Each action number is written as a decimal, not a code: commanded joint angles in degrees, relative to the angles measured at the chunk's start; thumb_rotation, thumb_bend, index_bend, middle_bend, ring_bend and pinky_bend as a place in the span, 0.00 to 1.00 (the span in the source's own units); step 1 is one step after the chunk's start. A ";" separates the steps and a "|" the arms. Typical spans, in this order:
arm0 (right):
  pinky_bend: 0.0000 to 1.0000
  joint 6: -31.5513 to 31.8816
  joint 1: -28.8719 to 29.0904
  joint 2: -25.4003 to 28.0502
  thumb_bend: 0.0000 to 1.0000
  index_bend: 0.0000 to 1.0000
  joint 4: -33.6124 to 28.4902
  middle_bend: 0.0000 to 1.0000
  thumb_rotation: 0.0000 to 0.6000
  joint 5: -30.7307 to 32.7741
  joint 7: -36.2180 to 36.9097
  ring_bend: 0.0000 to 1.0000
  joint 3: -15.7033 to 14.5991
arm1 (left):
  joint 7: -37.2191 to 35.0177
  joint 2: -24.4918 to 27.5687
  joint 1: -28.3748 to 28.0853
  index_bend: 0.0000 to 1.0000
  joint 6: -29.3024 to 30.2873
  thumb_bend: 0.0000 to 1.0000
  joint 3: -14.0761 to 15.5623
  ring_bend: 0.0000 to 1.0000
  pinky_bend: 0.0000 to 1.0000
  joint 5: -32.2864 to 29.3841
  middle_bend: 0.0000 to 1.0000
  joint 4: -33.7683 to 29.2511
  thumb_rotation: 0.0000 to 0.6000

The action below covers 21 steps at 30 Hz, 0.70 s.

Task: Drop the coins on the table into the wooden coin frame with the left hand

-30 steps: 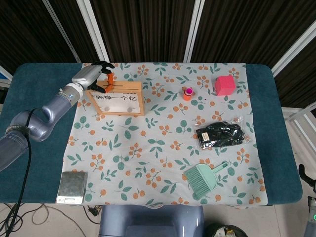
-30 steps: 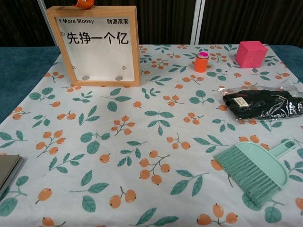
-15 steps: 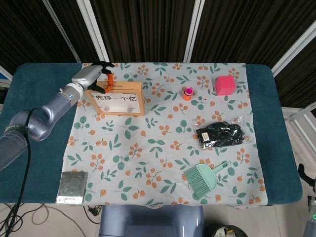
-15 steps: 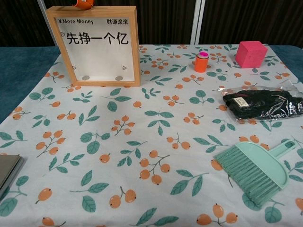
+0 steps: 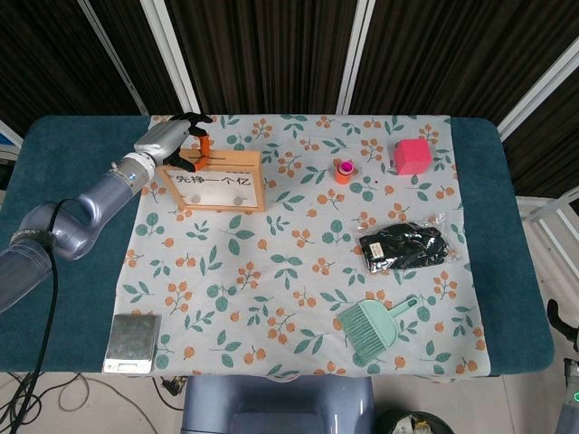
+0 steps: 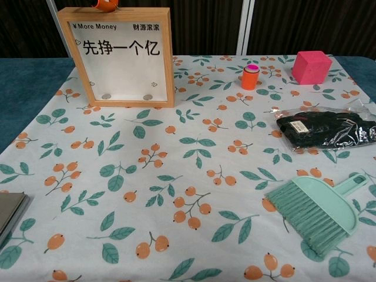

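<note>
Floral-clothed surface (image 5: 271,271). Left hand (image 5: 176,140) sat at top edge of wooden coin frame (image 5: 220,185); grasp contents not discernible. Two coins (image 6: 106,96) inside. Risk: misaligned release, coin falling behind frame.

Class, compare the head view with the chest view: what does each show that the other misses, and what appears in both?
Only the head view shows the left hand at the top of the wooden coin frame, its arm, and the whole silver box at the table's near left corner. The chest view shows more clearly the frame's printed front and two coins lying inside at the bottom. Both share the pink cube, orange bottle, black packet and green brush.
</note>
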 commanded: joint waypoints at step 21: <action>0.00 0.02 0.05 -0.14 0.39 0.17 -0.06 0.07 1.00 0.17 -0.06 0.03 0.11 | 2.97 0.51 0.29 0.24 0.92 0.26 -1.37 0.00 0.00 -2.16 0.08 -0.93 1.00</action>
